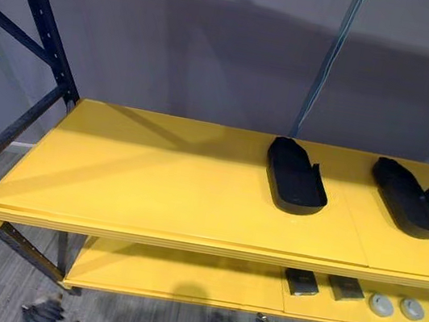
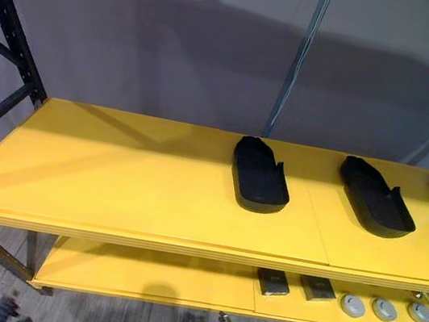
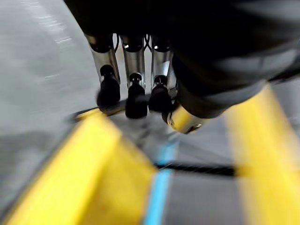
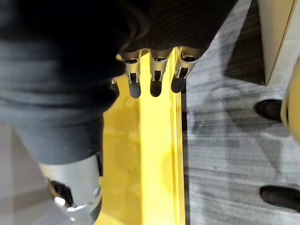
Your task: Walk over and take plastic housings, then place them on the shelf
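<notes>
Black housings [image 1: 296,176] are lying on the shelf's [image 1: 154,184] top deck, toward its right, well above and apart from both hands. The left hand [image 3: 135,61] is hanging below with straight fingers, holding nothing. The right hand [image 4: 157,70] is hanging relaxed and empty by the shelf's edge. Small parts [image 1: 411,308] are sitting on the lower deck

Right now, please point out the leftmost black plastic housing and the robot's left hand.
leftmost black plastic housing [image 1: 296,178]: left eye view, its inner floor.
left hand [image 3: 136,101]: left wrist view, a dark fingertip.
</notes>
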### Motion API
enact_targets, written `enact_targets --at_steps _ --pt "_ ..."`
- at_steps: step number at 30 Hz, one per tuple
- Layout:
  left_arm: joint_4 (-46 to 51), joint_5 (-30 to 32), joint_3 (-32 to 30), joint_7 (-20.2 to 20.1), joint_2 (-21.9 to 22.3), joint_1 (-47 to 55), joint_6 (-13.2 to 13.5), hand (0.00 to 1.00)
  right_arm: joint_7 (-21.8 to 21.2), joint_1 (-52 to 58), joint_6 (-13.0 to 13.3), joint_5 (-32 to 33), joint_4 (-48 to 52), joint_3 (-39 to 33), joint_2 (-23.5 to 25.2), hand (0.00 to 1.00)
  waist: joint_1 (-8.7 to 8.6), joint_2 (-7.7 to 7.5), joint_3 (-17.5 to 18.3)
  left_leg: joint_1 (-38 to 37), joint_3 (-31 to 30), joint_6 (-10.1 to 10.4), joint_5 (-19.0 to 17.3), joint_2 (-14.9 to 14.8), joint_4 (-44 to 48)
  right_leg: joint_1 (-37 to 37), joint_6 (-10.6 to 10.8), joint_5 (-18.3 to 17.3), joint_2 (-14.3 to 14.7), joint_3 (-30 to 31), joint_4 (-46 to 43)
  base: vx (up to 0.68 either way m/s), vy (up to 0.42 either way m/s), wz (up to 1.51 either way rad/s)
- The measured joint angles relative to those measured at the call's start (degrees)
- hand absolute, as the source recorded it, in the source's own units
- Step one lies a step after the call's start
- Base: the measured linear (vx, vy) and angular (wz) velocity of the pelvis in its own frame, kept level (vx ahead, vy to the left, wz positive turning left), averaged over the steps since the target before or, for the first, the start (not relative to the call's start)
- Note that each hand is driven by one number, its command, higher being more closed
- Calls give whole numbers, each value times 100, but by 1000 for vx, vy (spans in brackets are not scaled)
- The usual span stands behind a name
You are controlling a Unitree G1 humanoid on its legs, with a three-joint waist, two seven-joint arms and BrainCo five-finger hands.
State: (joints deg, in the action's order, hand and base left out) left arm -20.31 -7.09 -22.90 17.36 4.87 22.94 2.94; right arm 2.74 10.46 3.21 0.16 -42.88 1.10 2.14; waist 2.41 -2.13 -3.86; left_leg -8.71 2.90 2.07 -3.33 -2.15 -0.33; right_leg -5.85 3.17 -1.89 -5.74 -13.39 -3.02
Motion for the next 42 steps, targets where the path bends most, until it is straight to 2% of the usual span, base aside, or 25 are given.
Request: enact_targets --at_steps 4,9,13,16,18,21,23,25,26,27,28,29,30,31,32,33,34,35,36,38,40,41,42 --pt "-619 159 328 -406 -45 -121 -55 0 24 98 -4 5 139 -154 10 0 -3 11 21 2 42 57 -39 21 -13 17 5 0 -29 25 0 -2 1 -2" --pt "-1314 776 856 -538 -168 -536 -47 0 81 111 -3 63 98 -401 -17 0 -31 33 23 50 232 58 -37 -7 -63 184 11 7 22 213 -2 7 -4 -17" --pt "-1527 946 1106 -579 -191 -683 -43 0 159 2 1 77 -115 -525 -55 0 -132 81 15 1 390 59 -34 -29 -113 241 12 10 75 382 39 41 -2 -24" --pt "-1666 1050 1168 -588 -239 -758 -41 0 197 -124 1 75 -255 -552 -80 0 -147 123 -12 -55 658 136 -86 -53 -115 305 12 29 131 632 55 39 6 -43" --pt "-1686 1087 1247 -588 -276 -891 -42 0 221 -194 1 64 -269 -549 -80 0 -146 97 -134 -32 818 229 -180 -60 58 337 16 44 134 786 22 13 2 -36" --pt "-1678 1097 1334 -578 -295 -1282 -41 0 275 -299 -1 54 -60 -541 -75 0 -137 100 -437 317 1044 89 -465 -107 640 648 51 84 136 999 -187 -54 26 -36" --pt "-1650 1169 1381 -555 -302 -1497 -42 0 284 -322 -1 22 239 -538 -56 0 -133 80 -552 533 1245 -11 -550 -155 839 907 80 262 184 1187 -234 -122 58 -61" --pt "-1450 1323 1526 -529 -375 -1653 -42 0 318 -341 3 -94 685 -533 -14 0 -109 49 -607 971 1626 -110 -717 -291 1251 1328 145 688 302 1500 -139 -178 76 -87" --pt "-1440 1395 1580 -531 -409 -1714 -42 0 326 -340 2 -143 748 -525 -17 0 -112 46 -606 1029 1728 -126 -713 -306 1255 1383 169 865 323 1546 -15 -196 89 -80" --pt "-1396 1532 1657 -530 -445 -1796 -41 0 339 -337 3 -152 820 -468 -45 0 -112 44 -614 1094 1922 -244 -640 -321 1177 1472 197 968 339 1521 80 -150 66 -59" --pt "-1390 1549 1688 -533 -456 -1841 -41 0 343 -349 3 -153 817 -432 -64 0 -111 47 -633 1106 1986 -285 -627 -325 1130 1585 183 718 322 1387 -295 -152 66 -60" --pt "-1382 1653 1782 -539 -468 -1895 -51 0 347 -324 7 -153 769 -417 -66 0 -135 73 -667 1052 2069 -336 -572 -315 1052 1777 52 -99 260 1056 -1576 -70 22 -28" --pt "-1367 1682 1804 -548 -465 -1886 -51 0 347 -300 10 -153 705 -408 -66 0 -167 73 -665 1045 2058 -340 -563 -314 1060 1770 62 -367 226 937 -1978 -13 -5 -16" --pt "-1337 1751 1865 -554 -475 -1878 -51 0 352 -264 13 -156 495 -355 -86 0 -180 -6 -630 1024 2085 -338 -541 -293 1081 1641 158 -714 135 728 -2464 57 -50 -11" --pt "-1323 1761 1882 -565 -483 -1866 -64 0 344 -283 4 -214 249 -256 -131 0 -142 -97 -584 1008 2194 -327 -531 -247 1115 1461 204 -915 -68 336 -2520 73 -91 -42" --pt "-1325 1766 1858 -563 -494 -1832 -123 0 342 -369 -4 -291 116 -189 -166 0 -72 -157 -563 1000 2362 -325 -530 -218 1161 1384 231 -957 -160 128 -2215 41 -98 -73" --pt "-1331 1778 1821 -563 -481 -1808 -162 0 341 -421 -9 -315 68 -105 -226 0 -25 -156 -550 998 2505 -300 -510 -223 1168 1346 198 -942 -113 11 -1956 -2 -117 -129" --pt "-1338 1794 1756 -565 -468 -1769 -174 0 336 -589 -1 -397 48 56 -325 0 1 -147 -538 994 2767 -272 -487 -277 1214 1052 -66 -771 45 23 -1173 -49 -130 -148" --pt "-1364 1793 1762 -577 -479 -1744 -176 0 342 -736 0 -401 17 136 -415 0 -23 -106 -540 990 2949 -271 -474 -401 1309 904 -170 -490 214 223 -692 -63 -117 -134" --pt "-1366 1794 1855 -618 -467 -1765 -167 0 309 -779 -1 -455 -32 206 -453 0 -11 -132 -516 878 3160 -280 -431 -512 1420 737 -251 -215 356 524 -297 -79 -78 -100" --pt "-1477 1794 1890 -635 -415 -1781 -169 0 308 -797 -1 -518 -62 252 -435 0 -13 -87 -456 764 3473 -261 -419 -602 1426 677 -271 85 486 762 76 -98 -49 -104" --pt "-1528 1792 1877 -633 -408 -1780 -170 0 308 -869 -1 -525 -65 351 -433 0 -12 -61 -435 715 3775 -251 -413 -690 1408 687 -278 344 563 775 342 -145 -62 -130" --pt "-1573 1787 1864 -628 -414 -1755 -173 0 303 -972 -3 -526 -69 469 -406 0 -7 -56 -437 626 4118 -248 -410 -788 1381 725 -282 475 586 341 523 -123 -55 -142"
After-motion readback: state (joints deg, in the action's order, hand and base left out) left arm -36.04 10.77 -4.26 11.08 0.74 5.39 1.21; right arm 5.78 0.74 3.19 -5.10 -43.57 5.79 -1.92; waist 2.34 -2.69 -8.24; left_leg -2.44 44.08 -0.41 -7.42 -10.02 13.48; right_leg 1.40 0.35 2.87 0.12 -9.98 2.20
